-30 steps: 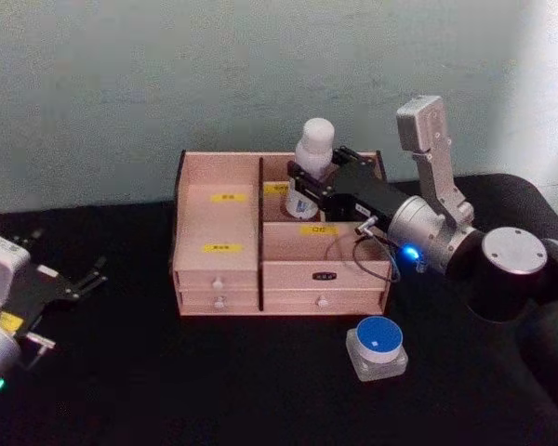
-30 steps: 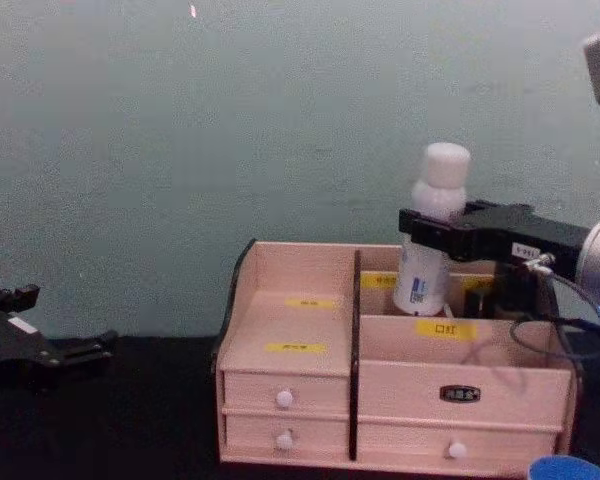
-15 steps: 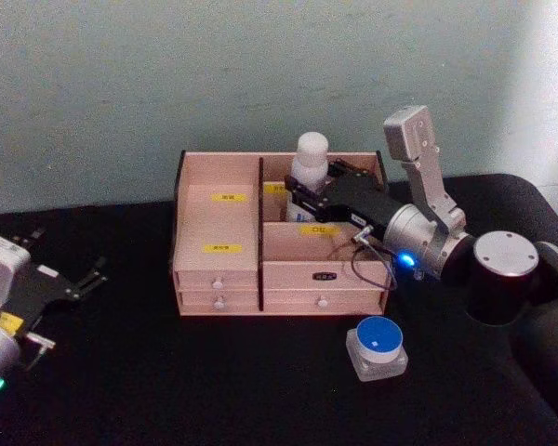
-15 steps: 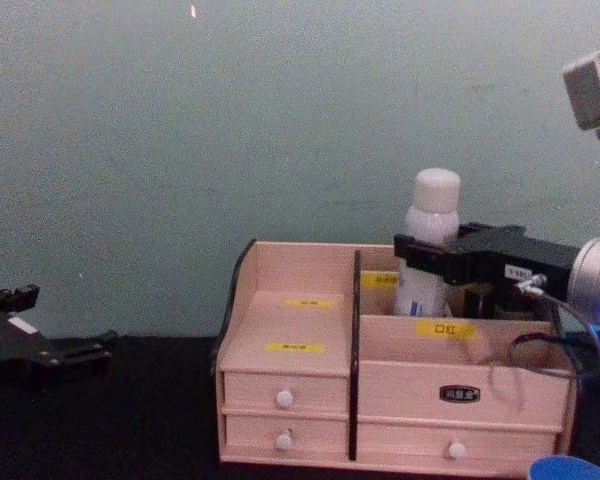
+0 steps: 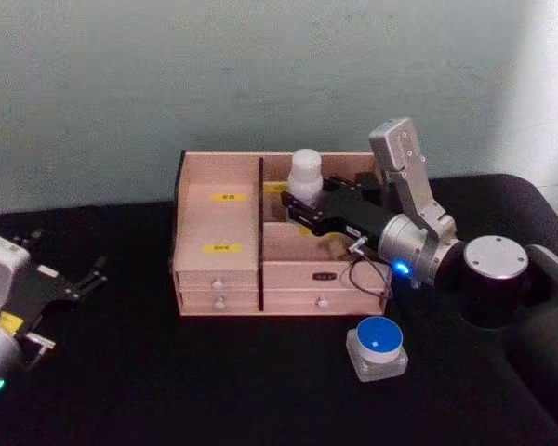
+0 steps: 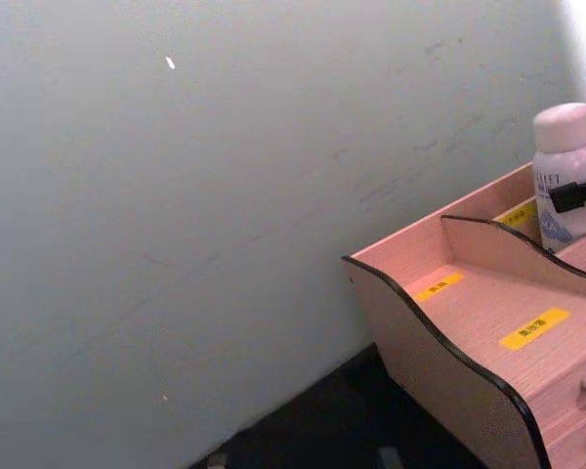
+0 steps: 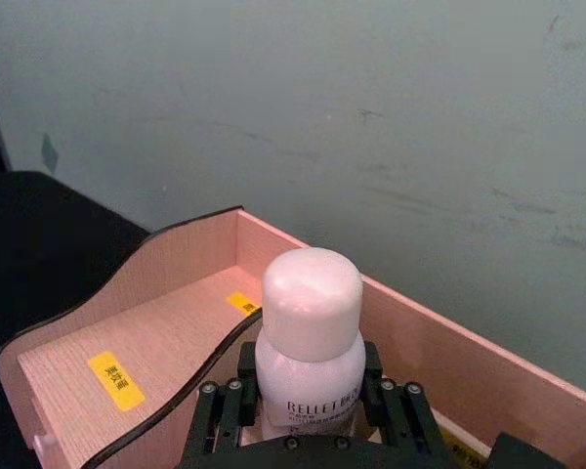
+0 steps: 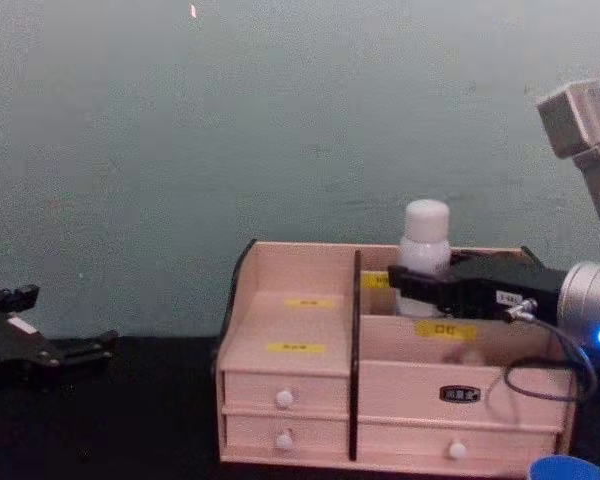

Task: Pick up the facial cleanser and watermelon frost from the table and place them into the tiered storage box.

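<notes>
"RELIET" can be read on the facial cleanser (image 7: 309, 376), which is clamped upright by the right hand (image 5: 299, 206) in the tiered storage box's (image 5: 216, 223) rear compartment. The left hand (image 5: 65, 265) is parked open at the left.

The white facial cleanser (image 5: 304, 175) stood upright, clamped in the right pincer (image 5: 299, 206), within the tiered storage box's (image 5: 219, 223) rear compartment; the blue-lidded watermelon frost (image 5: 378, 346) sat well apart.

You have a plain pale grey-green wall (image 5: 260, 74), lightly scuffed, behind a black tabletop (image 5: 214, 381); brighter light falls at the wall's right edge
</notes>
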Motion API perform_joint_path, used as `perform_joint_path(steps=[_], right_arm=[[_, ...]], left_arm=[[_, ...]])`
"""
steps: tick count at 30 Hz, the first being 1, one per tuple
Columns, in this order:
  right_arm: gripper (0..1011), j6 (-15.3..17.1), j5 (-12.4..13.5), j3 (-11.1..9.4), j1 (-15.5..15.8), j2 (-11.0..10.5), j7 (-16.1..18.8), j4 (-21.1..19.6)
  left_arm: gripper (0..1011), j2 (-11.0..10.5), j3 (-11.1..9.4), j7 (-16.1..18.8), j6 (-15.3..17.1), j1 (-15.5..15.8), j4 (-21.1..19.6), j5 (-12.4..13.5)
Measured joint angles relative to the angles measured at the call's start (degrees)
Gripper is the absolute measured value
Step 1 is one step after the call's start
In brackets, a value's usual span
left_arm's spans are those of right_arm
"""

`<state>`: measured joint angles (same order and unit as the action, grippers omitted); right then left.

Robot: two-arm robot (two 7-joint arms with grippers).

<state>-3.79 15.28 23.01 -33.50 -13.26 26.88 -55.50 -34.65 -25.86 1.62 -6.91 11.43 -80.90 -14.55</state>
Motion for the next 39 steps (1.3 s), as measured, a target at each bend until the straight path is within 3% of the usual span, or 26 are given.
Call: perform_joint_path(steps=[23,31,39], right_arm=[[595,0.35,0.0,-0.26,-0.03,0.14,-0.01,0.12],[848,0.3,0.03,-0.22,-0.01,0.11,0.0,0.06],[1000,0.28,0.03,-0.22,0.03,0.1,0.0,0.05]], left_arm=[[1001,0.0,0.0,0.0,0.0,0.0,0.0,0.0],[1001,0.0,0.0,0.0,0.0,0.0,0.0,0.0],[1001,0.0,0.0,0.0,0.0,0.0,0.0,0.0]])
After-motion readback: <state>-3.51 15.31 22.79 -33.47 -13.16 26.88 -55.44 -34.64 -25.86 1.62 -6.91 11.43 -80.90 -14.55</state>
